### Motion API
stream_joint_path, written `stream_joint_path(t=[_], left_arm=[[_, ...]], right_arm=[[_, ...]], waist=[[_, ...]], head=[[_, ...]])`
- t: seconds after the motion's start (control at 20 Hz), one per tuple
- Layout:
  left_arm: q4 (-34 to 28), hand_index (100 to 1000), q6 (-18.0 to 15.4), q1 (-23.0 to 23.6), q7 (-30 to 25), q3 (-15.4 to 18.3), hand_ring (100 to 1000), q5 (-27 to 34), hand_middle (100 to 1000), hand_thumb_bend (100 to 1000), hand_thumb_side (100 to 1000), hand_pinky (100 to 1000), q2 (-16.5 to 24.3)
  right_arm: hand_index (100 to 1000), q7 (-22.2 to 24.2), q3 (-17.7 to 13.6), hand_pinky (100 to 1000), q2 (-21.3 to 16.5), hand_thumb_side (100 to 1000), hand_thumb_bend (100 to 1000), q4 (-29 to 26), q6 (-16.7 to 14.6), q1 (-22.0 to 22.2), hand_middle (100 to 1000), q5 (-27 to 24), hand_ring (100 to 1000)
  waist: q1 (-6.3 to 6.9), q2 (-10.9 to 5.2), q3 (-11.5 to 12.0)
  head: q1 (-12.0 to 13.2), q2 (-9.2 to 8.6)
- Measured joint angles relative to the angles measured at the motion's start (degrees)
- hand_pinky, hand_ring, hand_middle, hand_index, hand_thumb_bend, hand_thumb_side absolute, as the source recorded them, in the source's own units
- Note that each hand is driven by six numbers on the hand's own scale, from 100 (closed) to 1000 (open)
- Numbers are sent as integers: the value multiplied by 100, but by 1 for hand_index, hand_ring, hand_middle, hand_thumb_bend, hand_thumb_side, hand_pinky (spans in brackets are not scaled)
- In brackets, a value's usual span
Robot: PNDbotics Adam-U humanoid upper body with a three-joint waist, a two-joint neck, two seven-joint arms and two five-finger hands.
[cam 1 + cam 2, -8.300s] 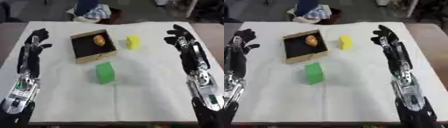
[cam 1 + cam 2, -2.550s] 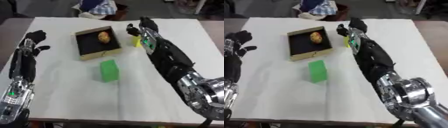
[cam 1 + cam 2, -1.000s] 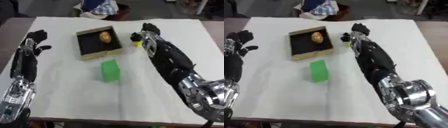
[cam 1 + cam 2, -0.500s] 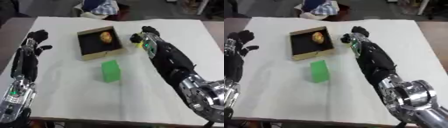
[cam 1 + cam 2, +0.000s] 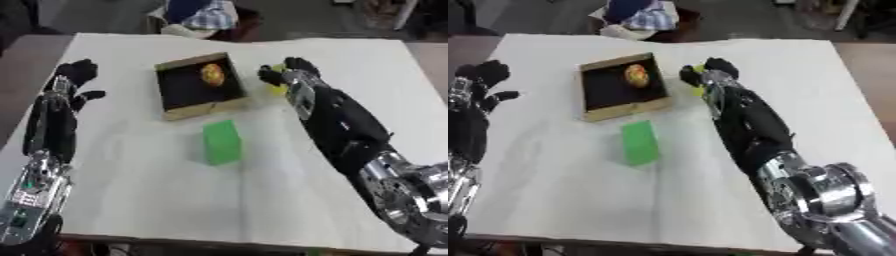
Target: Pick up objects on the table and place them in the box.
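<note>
On the white table (image 5: 157,200) | box (image 5: 172,108) at far centre holds a yellow-orange object (image 5: 213,73) | green block (image 5: 221,141) stands just in front | right hand (image 5: 290,74) curls round yellow block (image 5: 276,89) beside box | left hand (image 5: 74,75) idle, fingers relaxed, at left edge

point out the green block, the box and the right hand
green block (image 5: 221,142), left eye view, on its top face.
box (image 5: 206,108), left eye view, on its near wooden wall.
right hand (image 5: 295,72), left eye view, on the back of the hand, curled at a yellow thing beside the box.
</note>
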Motion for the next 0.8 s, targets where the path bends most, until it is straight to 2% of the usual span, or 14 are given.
stream_joint_path(t=[0.3,0.8], left_arm=[[0,818,0,0,0,1,873,2,756,100,925,715,0],[0,818,0,0,-1,1,875,6,756,100,924,715,0]], right_arm=[[996,-313,-35,843,2,1000,100,-17,49,23,911,-211,898],[996,-356,23,847,2,1000,100,42,-63,23,914,-274,903]], waist=[[0,0,-12],[0,0,-15]], head=[[16,0],[18,0]])
